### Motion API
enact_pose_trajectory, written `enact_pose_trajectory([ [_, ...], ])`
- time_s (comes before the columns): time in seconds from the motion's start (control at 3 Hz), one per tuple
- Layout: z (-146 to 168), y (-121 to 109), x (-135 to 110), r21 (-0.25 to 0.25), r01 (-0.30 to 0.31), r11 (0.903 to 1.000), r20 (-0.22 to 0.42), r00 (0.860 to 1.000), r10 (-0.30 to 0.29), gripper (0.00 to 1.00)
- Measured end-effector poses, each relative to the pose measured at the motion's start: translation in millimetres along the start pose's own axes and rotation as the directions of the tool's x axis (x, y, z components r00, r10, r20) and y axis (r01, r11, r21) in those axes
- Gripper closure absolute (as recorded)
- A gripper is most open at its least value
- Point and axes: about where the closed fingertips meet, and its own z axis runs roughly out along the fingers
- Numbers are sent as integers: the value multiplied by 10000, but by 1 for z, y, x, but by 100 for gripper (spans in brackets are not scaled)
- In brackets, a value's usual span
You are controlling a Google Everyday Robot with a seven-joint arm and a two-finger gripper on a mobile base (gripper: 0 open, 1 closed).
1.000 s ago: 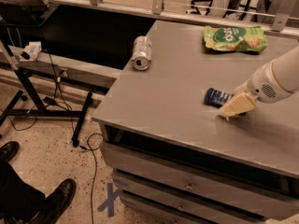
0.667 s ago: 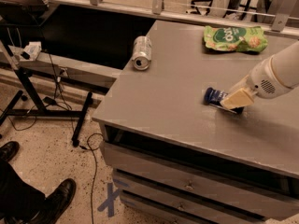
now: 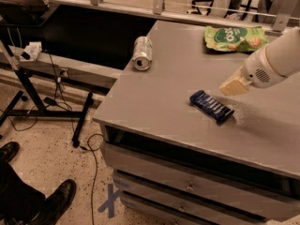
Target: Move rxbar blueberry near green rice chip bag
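1 rxbar blueberry point(image 3: 211, 106) lying free | gripper point(image 3: 233, 86) at its 1 o'clock, holding nothing, opening unclear | likely light, slick, bendy; pinch across narrow width

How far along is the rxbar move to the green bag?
Nothing is done yet: the rxbar blueberry lies on the table, well apart from the green rice chip bag at the back. The gripper hovers just beside the bar, not holding it. Grasping and carrying remain.

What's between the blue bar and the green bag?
In the camera view, just the gripper, hovering near the rxbar blueberry; otherwise bare table up to the green rice chip bag.
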Motion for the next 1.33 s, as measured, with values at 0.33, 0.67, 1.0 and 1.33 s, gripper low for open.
enact_pose_trajectory([
  [0.33,1,-5,-9,31,77,10000,101,9999,-78,100],
  [0.67,-6,-3,-14,-30,-103,9999,105,9999,103,83],
  [1.0,-10,13,-15,-286,-537,9981,228,9983,544,59],
  [1.33,-4,34,-12,-673,-866,9940,316,9955,889,36],
])
